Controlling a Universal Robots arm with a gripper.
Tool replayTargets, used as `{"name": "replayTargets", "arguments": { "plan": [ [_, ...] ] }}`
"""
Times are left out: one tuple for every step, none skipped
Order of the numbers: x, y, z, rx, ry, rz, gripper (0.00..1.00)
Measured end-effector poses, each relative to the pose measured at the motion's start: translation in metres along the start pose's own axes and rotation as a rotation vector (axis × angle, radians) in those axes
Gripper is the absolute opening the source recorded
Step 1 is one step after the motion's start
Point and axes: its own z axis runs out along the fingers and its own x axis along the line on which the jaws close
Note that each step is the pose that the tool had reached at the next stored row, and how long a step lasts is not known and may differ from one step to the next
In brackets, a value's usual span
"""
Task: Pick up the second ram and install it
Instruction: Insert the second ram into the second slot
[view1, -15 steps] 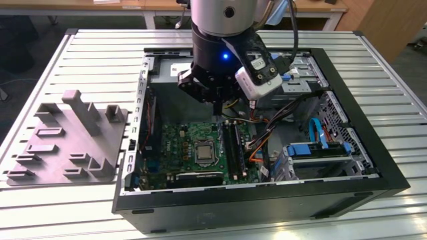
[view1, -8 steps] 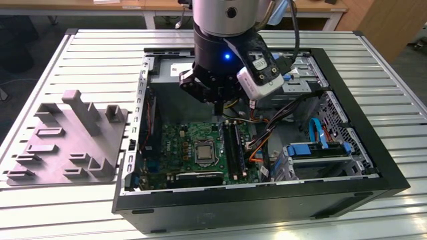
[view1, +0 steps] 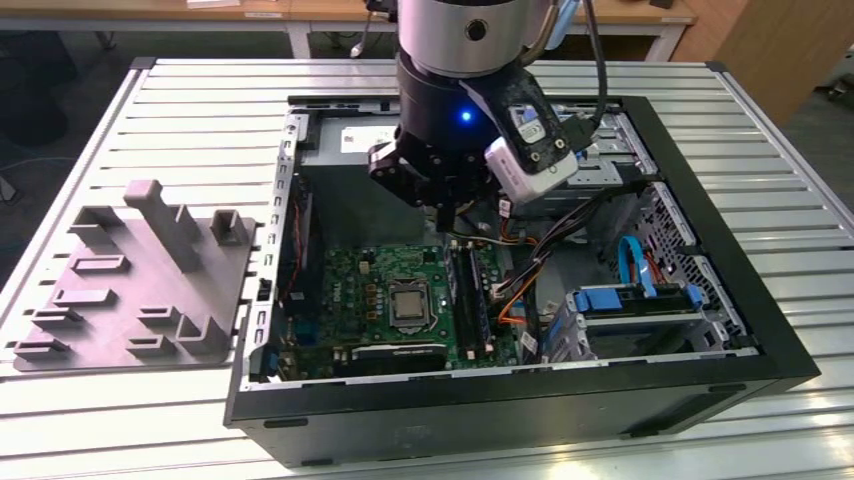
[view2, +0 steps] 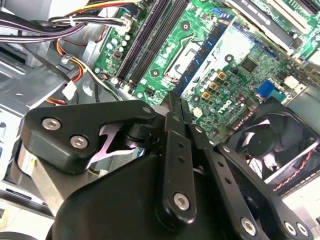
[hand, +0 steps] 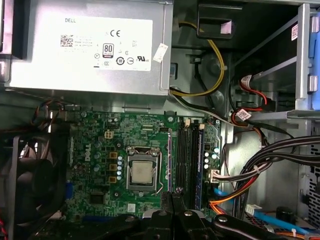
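Second ram: as far as I can judge, it is the strip held at the gripper's fingertips, just right of centre in the exterior view.

At the far left of the exterior view, a grey holding fixture lies on the slatted surface, with no strip visible in its grooves. Next comes the open computer case, with the green motherboard lying flat inside. The processor socket is near the board's middle, and the slot bank runs just to its right.

The gripper hangs above the upper end of those slots, apart from them. In the second wrist view its jaws are drawn narrow with the end of the ram strip between them. A tangle of cables lies right of the slots, and a blue drive cage sits at the right edge.

Risks, as I judge them:
- The second ram is not yet seated. One end left proud would give poor contact.
- A press from narrow jaws slightly off line could strike the slots or the socket.
- The cables lie close enough to the slots to snag a finger.
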Motion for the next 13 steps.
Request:
{"name": "replayTargets", "arguments": {
  "plan": [
    [0.0,0.0,0.0011,0.0,0.0,0.0,0.12],
    [-0.0001,-0.0001,0.0024,0.0,0.0,0.0,0.12],
    [-0.0001,-0.0001,0.0036,0.0,0.0,0.0,0.12],
    [-0.0001,-0.0002,0.0048,0.0,0.0,0.0,0.12],
    [-0.0001,-0.0002,0.0059,0.0,0.0,0.0,0.12],
    [-0.0001,-0.0002,0.0071,0.0,0.0,0.0,0.12],
    [-0.0001,-0.0003,0.0085,0.0,0.0,0.0,0.12],
    [-0.0003,-0.0003,0.01,-0.0001,-0.0001,0.0,0.12],
    [-0.0004,-0.0003,0.0114,0.0,0.0,0.0,0.12],
    [-0.0004,-0.0004,0.0128,0.0,0.0,0.0,0.12],
    [-0.0004,-0.0004,0.0142,0.0,0.0,0.0,0.12],
    [-0.0004,-0.0004,0.0157,0.0,0.0,0.0,0.12],
    [-0.0004,-0.0005,0.0172,0.0,-0.0001,0.0,0.12]
  ]
}}
